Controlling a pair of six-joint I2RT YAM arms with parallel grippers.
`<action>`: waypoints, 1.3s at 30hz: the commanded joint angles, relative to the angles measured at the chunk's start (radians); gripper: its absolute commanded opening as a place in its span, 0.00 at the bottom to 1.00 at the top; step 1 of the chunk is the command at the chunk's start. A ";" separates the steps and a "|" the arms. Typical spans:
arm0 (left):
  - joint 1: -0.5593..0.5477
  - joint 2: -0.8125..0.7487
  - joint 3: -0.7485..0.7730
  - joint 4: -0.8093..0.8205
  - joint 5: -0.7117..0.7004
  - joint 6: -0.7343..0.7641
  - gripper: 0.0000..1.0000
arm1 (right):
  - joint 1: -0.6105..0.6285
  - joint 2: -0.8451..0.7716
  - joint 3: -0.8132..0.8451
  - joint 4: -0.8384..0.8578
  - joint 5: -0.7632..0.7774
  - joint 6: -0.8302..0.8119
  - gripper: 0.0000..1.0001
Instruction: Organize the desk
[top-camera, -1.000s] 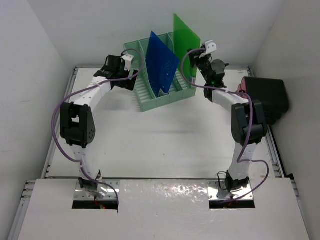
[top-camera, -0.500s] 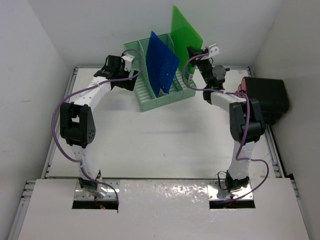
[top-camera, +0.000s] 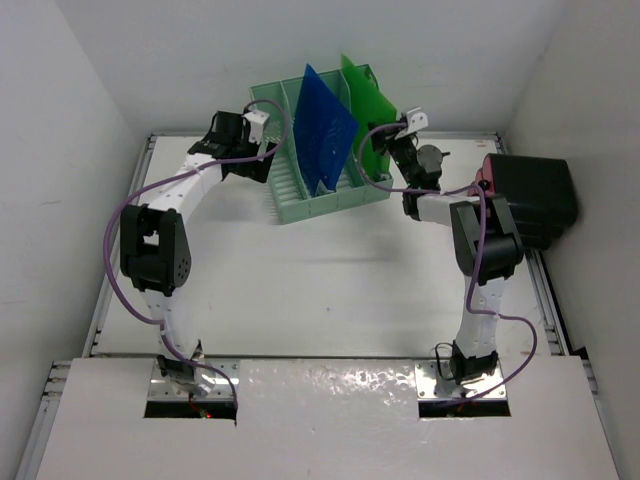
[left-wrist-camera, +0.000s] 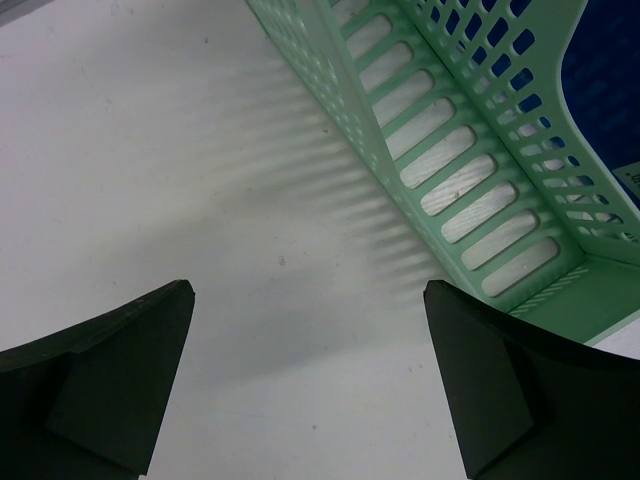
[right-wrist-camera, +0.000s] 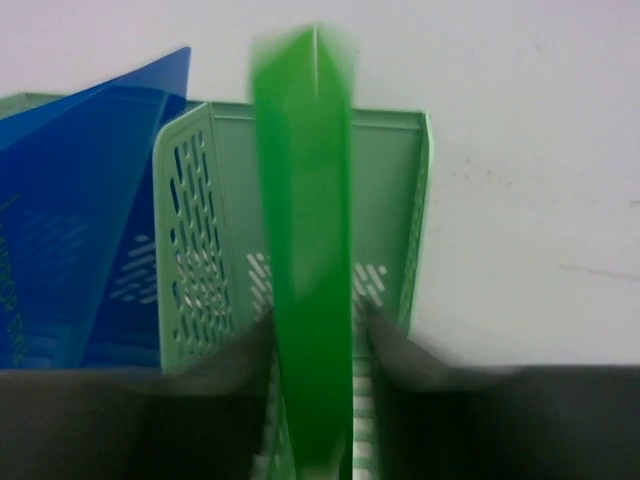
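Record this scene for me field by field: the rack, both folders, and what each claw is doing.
file rack: mint-green, slotted, at the far side of the desk
blue folder: tilted, in the rack's middle slot
green folder: in the rack's right slot, between the right claw's fingers
left claw: open, empty, low over the desk beside the rack's left wall
right claw: astride the green folder; view blurred, grip unclear
other: black bulky object at the desk's right side
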 joint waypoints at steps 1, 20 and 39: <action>-0.003 -0.053 -0.006 0.010 0.010 0.009 0.99 | 0.002 -0.026 0.029 -0.033 0.016 -0.037 0.48; 0.059 -0.467 -0.282 0.018 -0.007 0.030 1.00 | -0.063 -0.770 -0.317 -1.237 0.262 -0.029 0.99; 0.366 -0.860 -0.882 0.157 -0.052 0.078 1.00 | -0.063 -1.261 -0.847 -1.477 0.128 0.105 0.99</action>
